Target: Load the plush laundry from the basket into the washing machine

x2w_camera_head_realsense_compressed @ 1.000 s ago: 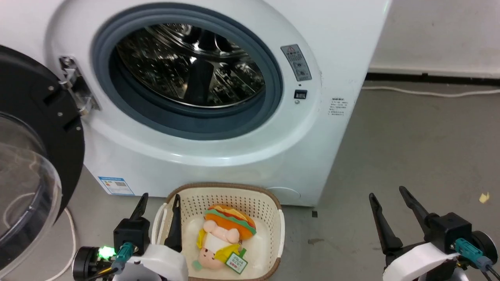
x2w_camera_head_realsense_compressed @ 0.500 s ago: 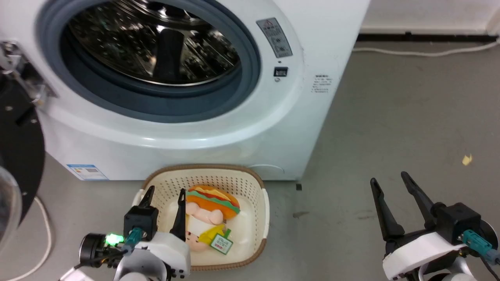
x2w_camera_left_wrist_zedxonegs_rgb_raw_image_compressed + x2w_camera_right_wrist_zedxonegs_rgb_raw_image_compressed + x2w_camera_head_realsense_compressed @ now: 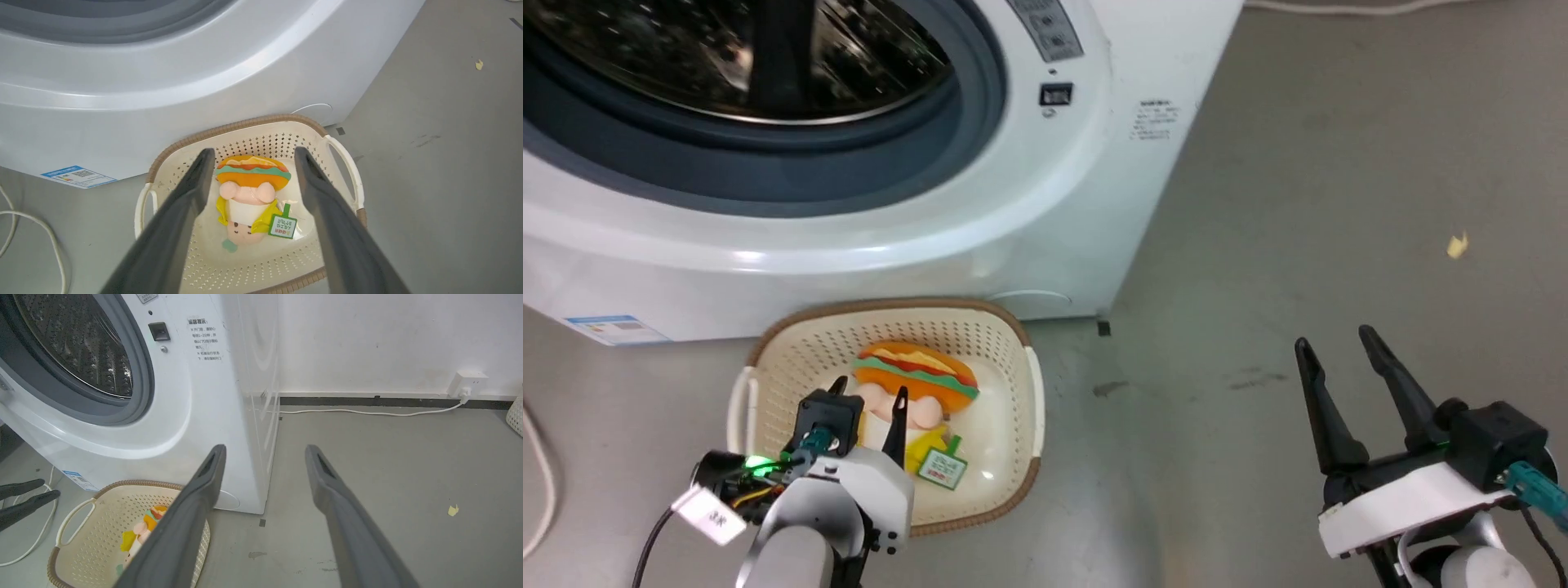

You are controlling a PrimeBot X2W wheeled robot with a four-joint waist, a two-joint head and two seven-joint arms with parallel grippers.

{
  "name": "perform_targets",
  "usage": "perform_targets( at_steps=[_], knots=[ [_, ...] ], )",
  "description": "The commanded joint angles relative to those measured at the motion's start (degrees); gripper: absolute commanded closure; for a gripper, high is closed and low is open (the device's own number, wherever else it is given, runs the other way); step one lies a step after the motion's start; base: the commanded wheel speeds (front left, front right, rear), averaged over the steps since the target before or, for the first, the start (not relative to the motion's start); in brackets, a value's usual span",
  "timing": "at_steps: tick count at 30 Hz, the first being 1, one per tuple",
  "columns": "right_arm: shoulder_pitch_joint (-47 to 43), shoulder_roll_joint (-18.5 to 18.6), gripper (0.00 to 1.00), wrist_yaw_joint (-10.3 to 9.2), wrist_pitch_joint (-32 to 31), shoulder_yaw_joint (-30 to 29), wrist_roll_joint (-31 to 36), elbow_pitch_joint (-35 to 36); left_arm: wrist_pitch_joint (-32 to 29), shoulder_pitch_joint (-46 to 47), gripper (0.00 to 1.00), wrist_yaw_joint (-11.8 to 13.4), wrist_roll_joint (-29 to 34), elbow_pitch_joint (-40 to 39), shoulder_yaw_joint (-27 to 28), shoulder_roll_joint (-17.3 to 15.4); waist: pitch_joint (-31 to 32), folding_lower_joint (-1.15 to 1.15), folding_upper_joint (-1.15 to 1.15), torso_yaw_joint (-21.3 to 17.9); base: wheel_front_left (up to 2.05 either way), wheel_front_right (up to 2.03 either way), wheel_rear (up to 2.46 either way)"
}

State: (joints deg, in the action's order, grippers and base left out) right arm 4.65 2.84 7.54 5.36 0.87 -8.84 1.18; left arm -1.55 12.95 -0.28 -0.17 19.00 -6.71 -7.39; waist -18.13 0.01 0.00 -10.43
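The plush laundry [image 3: 916, 384], a doll with a hamburger hat and a green-edged tag, lies in the cream basket [image 3: 1009, 359] on the floor against the washing machine [image 3: 947, 237]. My left gripper [image 3: 869, 390] hovers open over the basket's near left part, its fingers pointing at the doll. In the left wrist view the plush laundry [image 3: 253, 196] shows between the two spread fingers [image 3: 184, 204], apart from both. My right gripper [image 3: 1334, 339] stands open over bare floor to the right, holding nothing. The drum [image 3: 81, 355] is open behind its grey gasket [image 3: 768, 175].
A white cable [image 3: 533, 490] lies on the floor at the left. A power cord [image 3: 367, 413] runs along the wall to a socket [image 3: 467, 381]. A yellow scrap [image 3: 1456, 243] lies on the grey floor at the right. Another pale basket [image 3: 515, 416] stands by the wall.
The head camera has dipped and swung, so the door has left the picture. My left gripper has moved from the basket's left rim inward over the doll. The right gripper has moved a little too.
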Motion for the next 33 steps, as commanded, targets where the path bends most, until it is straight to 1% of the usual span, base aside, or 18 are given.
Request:
perform_targets(
  at_steps=[1, 9, 17, 27, 33],
  knots=[
    [1.2, 0.0, 0.0, -0.02, 0.7, 0.1, -1.0, 0.5, -0.5, 1.9, 0.0, -0.5, 0.0, 1.5, -0.6, -0.7, -1.7, -0.01, 0.0, -1.2, 0.0, 0.0, 0.0],
    [1.7, 0.0, 0.0, -0.03, 1.7, -0.4, -3.0, 1.0, -3.9, 6.8, 0.0, -0.8, 0.8, 7.7, -2.5, -2.8, -5.7, -0.01, 0.0, -2.9, 0.0, 0.0, 0.0],
    [2.0, 0.0, 0.0, -0.03, 2.6, -0.4, -5.1, 1.3, -6.2, 12.1, 0.0, -1.3, 1.0, 13.5, -4.3, -4.1, -9.8, -0.01, 0.0, -4.5, 0.0, 0.0, 0.0],
    [2.6, 0.0, 0.0, -0.03, 3.8, 0.0, -7.4, 1.3, -12.0, 20.0, 0.0, -1.8, 1.7, 21.5, -7.1, -5.8, -15.5, -0.01, 0.0, -6.2, 0.02, 0.02, 0.02],
    [2.8, 0.0, 0.0, -0.04, 4.5, 0.6, -8.2, 2.1, -14.4, 24.6, 0.0, -2.1, 1.7, 25.8, -8.4, -7.0, -19.1, -0.01, 0.0, -6.7, 0.13, 0.13, 0.13]
  ],
)
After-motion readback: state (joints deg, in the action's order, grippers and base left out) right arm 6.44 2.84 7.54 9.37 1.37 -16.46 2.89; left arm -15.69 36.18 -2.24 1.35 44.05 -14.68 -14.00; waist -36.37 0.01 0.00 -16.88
